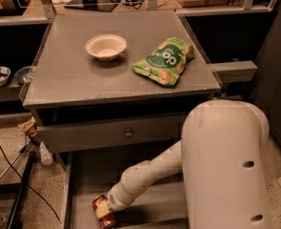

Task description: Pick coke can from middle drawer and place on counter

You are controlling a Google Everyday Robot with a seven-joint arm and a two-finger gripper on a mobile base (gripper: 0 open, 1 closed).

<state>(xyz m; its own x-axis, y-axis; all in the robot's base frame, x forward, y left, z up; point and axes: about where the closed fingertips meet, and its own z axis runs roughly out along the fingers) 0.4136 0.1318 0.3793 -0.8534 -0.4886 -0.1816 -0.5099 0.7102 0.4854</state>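
The grasp is in hand: the gripper (pixel 109 207) sits low in the open middle drawer (pixel 90 173) against the tilted coke can (pixel 102 214), its grip impossible to tell, and next calls for a lift clear to the counter (pixel 73 75).

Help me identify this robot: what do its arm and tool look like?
The arm is smooth white: a bulky rounded shell with dark oval slots, tapering to a slim forearm. No cables show. The tool, down in the middle drawer, is mostly hidden.
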